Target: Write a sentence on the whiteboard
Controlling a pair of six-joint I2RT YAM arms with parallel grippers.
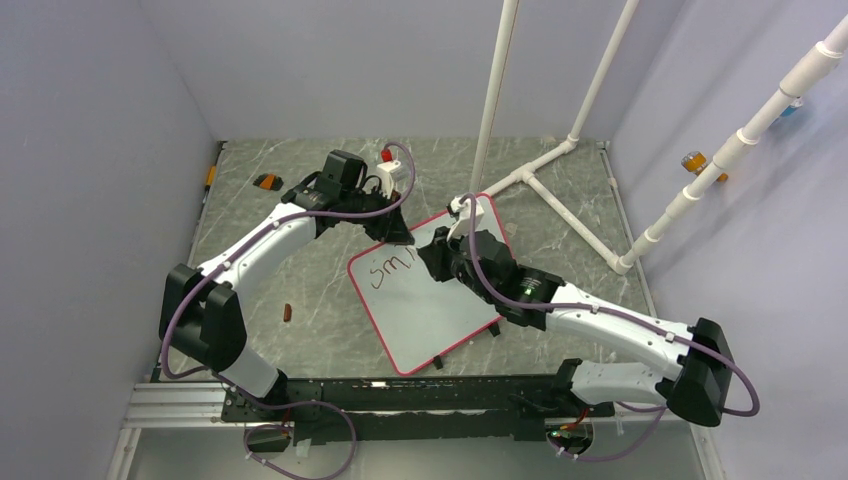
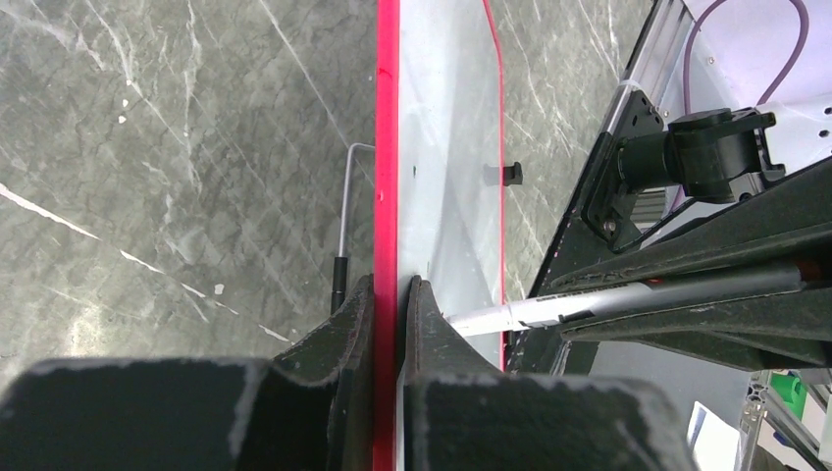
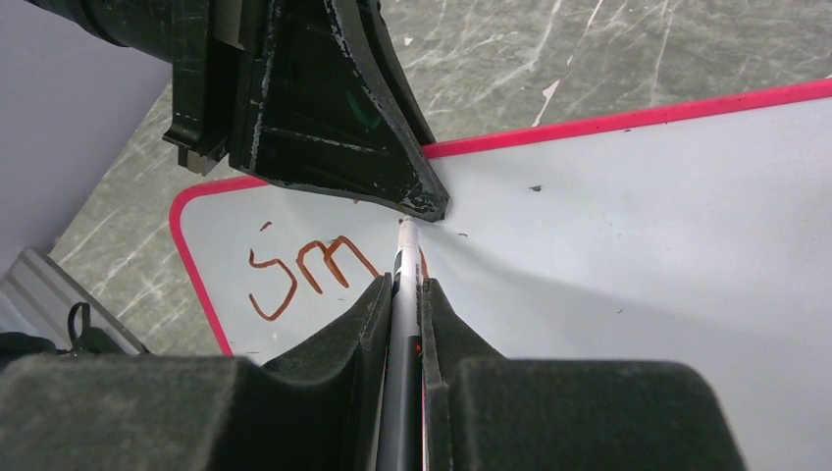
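Sentence is begun with "sm" and an upright stroke, the whiteboard clamped by the left gripper and a marker gripped by the right gripper.

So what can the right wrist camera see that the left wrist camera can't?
Only the right wrist view shows the reddish letters "sm" written on the whiteboard. Only the left wrist view shows a small black clip on the board's far edge and a thin grey wire next to the red rim. Both show the red-rimmed board, the marker pinched in the right tool, the left tool clamped on the rim, and the grey marbled table.
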